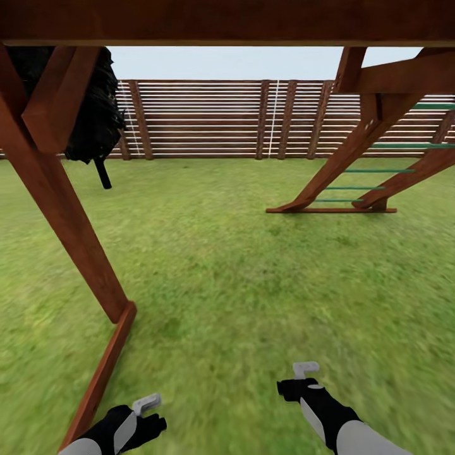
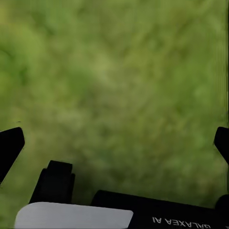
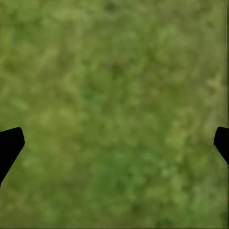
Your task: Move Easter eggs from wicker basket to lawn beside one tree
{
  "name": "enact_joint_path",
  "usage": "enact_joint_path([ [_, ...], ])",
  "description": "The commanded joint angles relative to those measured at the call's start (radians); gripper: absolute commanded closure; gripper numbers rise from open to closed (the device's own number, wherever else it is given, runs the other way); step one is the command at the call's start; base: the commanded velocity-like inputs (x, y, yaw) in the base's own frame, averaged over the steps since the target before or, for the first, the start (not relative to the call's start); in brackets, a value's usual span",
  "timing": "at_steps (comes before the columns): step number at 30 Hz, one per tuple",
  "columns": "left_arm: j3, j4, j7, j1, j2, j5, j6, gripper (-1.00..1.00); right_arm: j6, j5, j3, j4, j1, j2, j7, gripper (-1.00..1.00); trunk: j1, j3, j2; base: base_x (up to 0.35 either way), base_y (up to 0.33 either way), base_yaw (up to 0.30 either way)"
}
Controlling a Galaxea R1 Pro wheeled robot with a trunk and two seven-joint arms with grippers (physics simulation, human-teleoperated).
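Note:
The three Easter eggs, the wicker basket and the pale-trunked tree are out of view. The lawn (image 1: 240, 272) spreads ahead as short bright green grass up to the fence. Low in the head view, my left gripper (image 1: 148, 404) hangs over the grass beside a wooden base beam. My right gripper (image 1: 305, 370) hangs over open grass. In the left wrist view the left gripper (image 2: 119, 140) is open, with blurred grass between its fingertips. The right gripper (image 3: 119, 140) is open too, holding nothing.
I stand under a brown wooden play frame: a top beam (image 1: 227, 22), a slanted leg (image 1: 69, 227) with a ground beam (image 1: 101, 373) at left, and a green-runged ladder (image 1: 373, 170) at right. A thin black-trunked dark tree (image 1: 95, 120) stands before the slatted fence (image 1: 208, 120).

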Motion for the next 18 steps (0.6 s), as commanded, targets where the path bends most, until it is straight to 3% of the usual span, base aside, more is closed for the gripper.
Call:
enact_joint_path([
  [1,0.000,-0.004,0.000,0.000,0.000,0.010,-0.002,-1.00,-0.004,-0.001,0.006,-0.002,0.000,-0.001,-0.005,-1.00,0.001,-0.001,0.000,0.336,-0.071,-0.003],
  [4,-0.003,-0.024,0.000,0.000,-0.004,0.009,-0.015,-1.00,-0.054,-0.003,0.006,0.013,0.002,-0.003,-0.005,-1.00,0.001,-0.001,0.000,0.336,-0.071,-0.001],
  [12,-0.006,-0.233,0.007,0.000,-0.015,0.005,-0.003,-1.00,-0.063,-0.005,0.006,0.017,0.003,-0.008,-0.005,-1.00,0.001,-0.001,0.000,0.336,-0.071,0.000],
  [18,-0.004,-0.281,0.002,0.000,-0.020,0.007,-0.014,-1.00,-0.064,-0.005,0.005,0.017,0.003,-0.005,-0.005,-1.00,0.001,-0.001,0.000,0.336,-0.071,0.000],
])
